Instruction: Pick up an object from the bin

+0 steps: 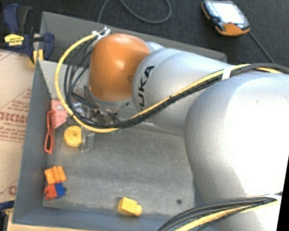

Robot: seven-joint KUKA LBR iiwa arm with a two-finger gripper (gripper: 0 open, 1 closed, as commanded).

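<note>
Gripper (89,134): low in the far-left part of the bin (115,219), under the arm's orange cover (114,65). Whether it is wide or narrow cannot be told; nothing is seen held.

Nearest thing: a yellow ring (73,137), flat on the floor just left of the gripper; contact cannot be told.

Left wall: a pink piece (58,112) and a thin orange-red frame (50,131) lie along it, just beyond the ring.

Near-left corner: an orange block (54,173) touching a blue-and-red piece (54,191).

Near wall: a yellow block (130,207) alone, well apart from the rest.

Open room: the floor between ring and yellow block is bare. The arm (230,133) covers the right and far sides.

Writing: the letters "UKA" (143,87) read on the arm beside the cover.
</note>
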